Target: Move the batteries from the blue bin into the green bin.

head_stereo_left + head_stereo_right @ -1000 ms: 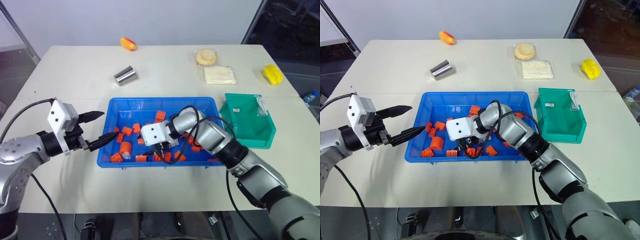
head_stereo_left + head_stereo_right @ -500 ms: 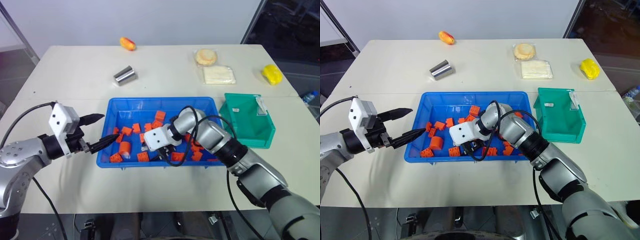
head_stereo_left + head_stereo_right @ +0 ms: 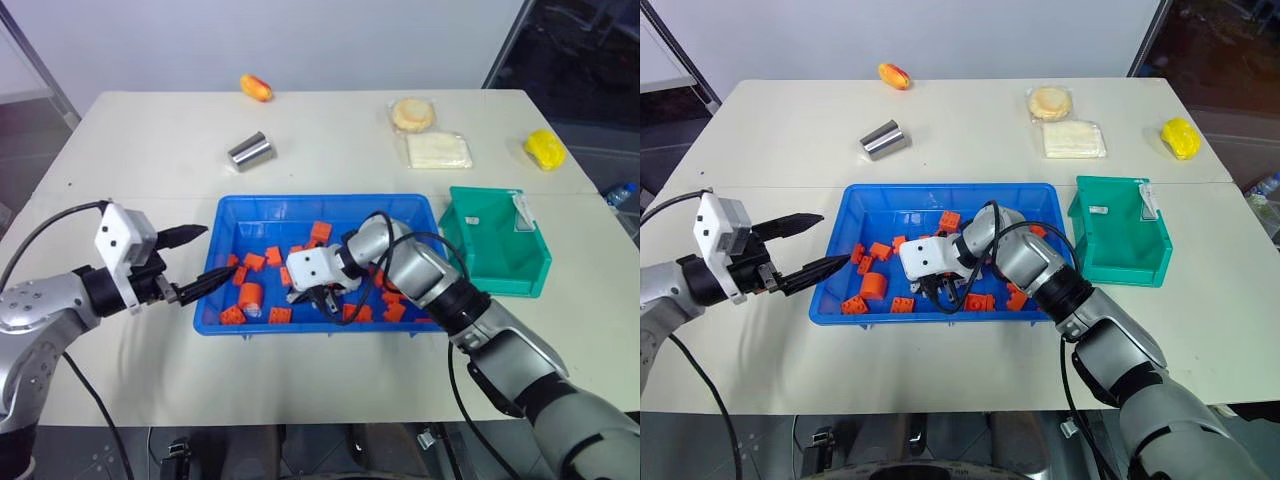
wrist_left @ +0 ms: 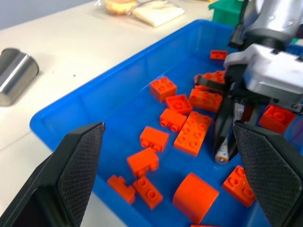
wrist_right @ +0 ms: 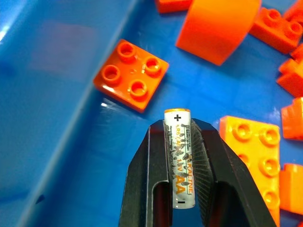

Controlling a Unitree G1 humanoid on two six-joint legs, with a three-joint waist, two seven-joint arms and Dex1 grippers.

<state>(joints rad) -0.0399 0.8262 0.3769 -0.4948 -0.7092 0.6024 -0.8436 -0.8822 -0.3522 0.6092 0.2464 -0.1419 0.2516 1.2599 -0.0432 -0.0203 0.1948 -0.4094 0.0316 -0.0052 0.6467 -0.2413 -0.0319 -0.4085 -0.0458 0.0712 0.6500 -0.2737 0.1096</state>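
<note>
The blue bin (image 3: 262,205) lies in the middle of the table, strewn with orange blocks (image 3: 250,296). My right gripper (image 5: 179,125) points down into its middle and is shut on one AA battery (image 5: 179,161), which stands just above the bin floor; from the left wrist the same battery (image 4: 221,154) hangs between the black fingers (image 4: 226,124). My left gripper (image 3: 218,250) hovers open at the bin's left wall, holding nothing. The green bin (image 3: 520,262) stands just right of the blue bin, with nothing on its floor.
Behind the blue bin lies a shiny metal cylinder (image 3: 250,152). At the table's far side are an orange-yellow fruit (image 3: 256,87), two wrapped food items (image 3: 438,150) and a yellow object (image 3: 544,148). Bare table lies in front of both bins.
My right gripper, open among the blocks a second ago, has closed on a battery. The left arm has kept still.
</note>
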